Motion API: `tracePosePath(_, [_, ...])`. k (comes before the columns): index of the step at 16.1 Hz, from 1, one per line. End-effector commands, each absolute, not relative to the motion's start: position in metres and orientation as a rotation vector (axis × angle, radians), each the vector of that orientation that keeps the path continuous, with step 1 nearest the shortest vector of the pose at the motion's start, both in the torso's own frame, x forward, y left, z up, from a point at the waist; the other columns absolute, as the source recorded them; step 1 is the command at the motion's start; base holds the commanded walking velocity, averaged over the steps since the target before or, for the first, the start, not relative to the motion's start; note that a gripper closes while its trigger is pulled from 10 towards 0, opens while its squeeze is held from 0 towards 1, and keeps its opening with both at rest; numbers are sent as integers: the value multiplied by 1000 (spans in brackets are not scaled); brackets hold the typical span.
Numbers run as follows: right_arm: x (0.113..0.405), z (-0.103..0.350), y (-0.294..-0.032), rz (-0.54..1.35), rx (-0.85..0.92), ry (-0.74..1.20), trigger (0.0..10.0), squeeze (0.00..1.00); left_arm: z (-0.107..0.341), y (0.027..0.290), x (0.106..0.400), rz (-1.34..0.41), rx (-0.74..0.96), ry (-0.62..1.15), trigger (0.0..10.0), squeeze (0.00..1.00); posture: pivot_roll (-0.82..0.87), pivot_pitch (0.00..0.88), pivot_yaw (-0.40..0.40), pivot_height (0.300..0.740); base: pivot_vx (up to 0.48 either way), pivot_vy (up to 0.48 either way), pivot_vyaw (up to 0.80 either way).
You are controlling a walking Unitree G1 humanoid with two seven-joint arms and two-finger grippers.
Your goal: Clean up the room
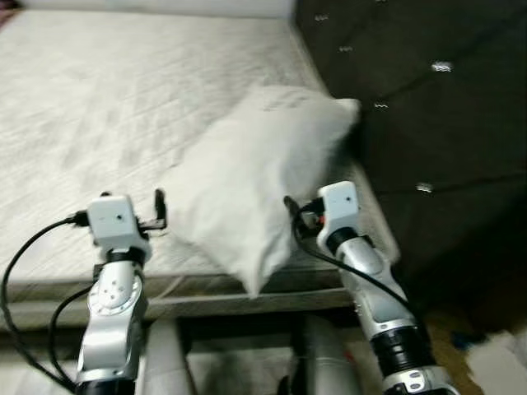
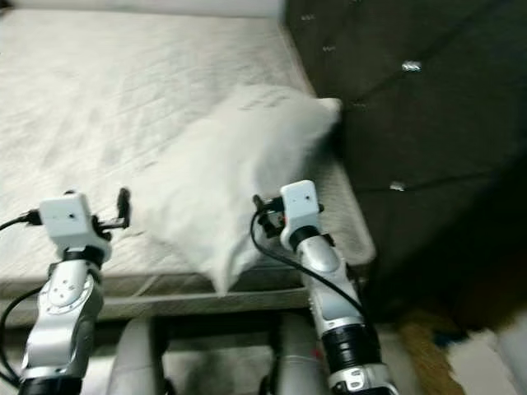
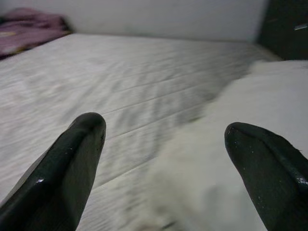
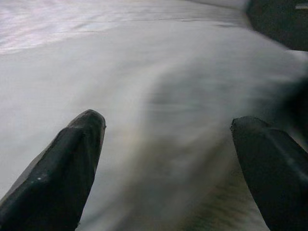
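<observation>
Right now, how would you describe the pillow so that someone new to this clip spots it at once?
Start at the pale quilted mattress beside the dark tufted headboard. At its near corner by that headboard lies a plump white rectangular pillow, set diagonally, between the open left gripper and the open right gripper. It is the one raised, puffy shape on the flat bed surface.

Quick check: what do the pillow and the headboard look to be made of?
Pillow: soft white fabric, likely cotton, matte; it sags and creases. Headboard: dark tufted upholstery, fabric or faux leather, with shiny buttons; blur leaves it open.
</observation>
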State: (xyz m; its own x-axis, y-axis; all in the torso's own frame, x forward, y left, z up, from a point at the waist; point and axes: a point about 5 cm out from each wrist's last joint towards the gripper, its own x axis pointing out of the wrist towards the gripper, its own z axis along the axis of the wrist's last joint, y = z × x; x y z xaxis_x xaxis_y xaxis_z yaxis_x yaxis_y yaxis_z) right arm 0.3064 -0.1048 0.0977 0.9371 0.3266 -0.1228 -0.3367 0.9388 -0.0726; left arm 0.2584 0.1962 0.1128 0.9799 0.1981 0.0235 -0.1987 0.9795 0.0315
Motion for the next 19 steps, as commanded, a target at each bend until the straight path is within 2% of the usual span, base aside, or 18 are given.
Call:
tracePosePath(1, [306, 95, -103, 362, -111, 141, 10000, 0, 114, 200, 254, 215, 39, -9, 10000, 0, -27, 42, -52, 582, 0, 0, 0])
tracePosePath(5, [302, 82, -106, 437, -171, 260, 10000, 0, 106, 209, 233, 258, 62, 50, 10000, 0, -14, 47, -54, 582, 0, 0, 0])
tracePosePath(10, [293, 76, -95, 533, -188, 436, 10000, 0, 103, 217, 217, 278, 86, 96, 10000, 0, 7, 45, -51, 582, 0, 0, 0])
tracePosePath(14, [291, 78, -87, 568, -102, 517, 10000, 0, 101, 215, 214, 256, 81, 124, 10000, 0, 17, 42, -44, 582, 0, 0, 0])
tracePosePath(19, [298, 76, -65, 532, -9, 568, 10000, 0, 106, 212, 217, 240, 36, 121, 10000, 0, 56, 56, -50, 582, 0, 0, 0])
